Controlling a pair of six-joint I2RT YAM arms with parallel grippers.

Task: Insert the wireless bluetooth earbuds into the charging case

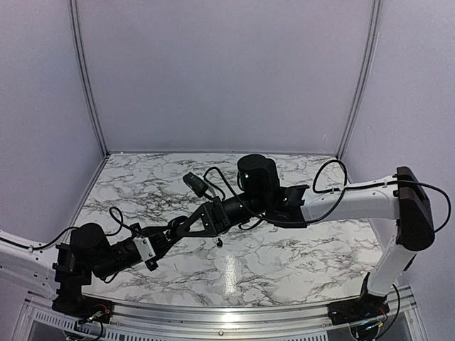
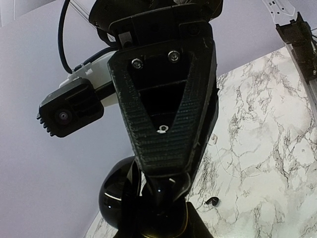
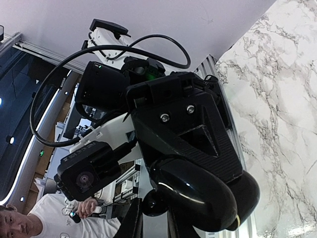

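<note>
The charging case (image 3: 200, 198) shows here as a glossy black rounded shell with a thin gold rim, not cream-white. My left gripper (image 2: 163, 215) is shut on it, high over the marble, and it also shows in the left wrist view (image 2: 119, 198). My right gripper (image 3: 156, 215) meets it tip to tip, its fingers closed on a small black round earbud (image 3: 156, 203). In the top view the left gripper (image 1: 165, 240) and right gripper (image 1: 178, 229) touch at centre left and hide the case. The other earbud (image 1: 219, 243) lies loose on the marble just right of them (image 2: 213, 201).
The marble table (image 1: 284, 263) is walled by pale panels at the back and sides, with a metal rail (image 1: 213, 316) along the near edge. A tiny white fleck (image 2: 214, 139) lies on the marble. A person (image 3: 20, 223) sits beyond the table edge.
</note>
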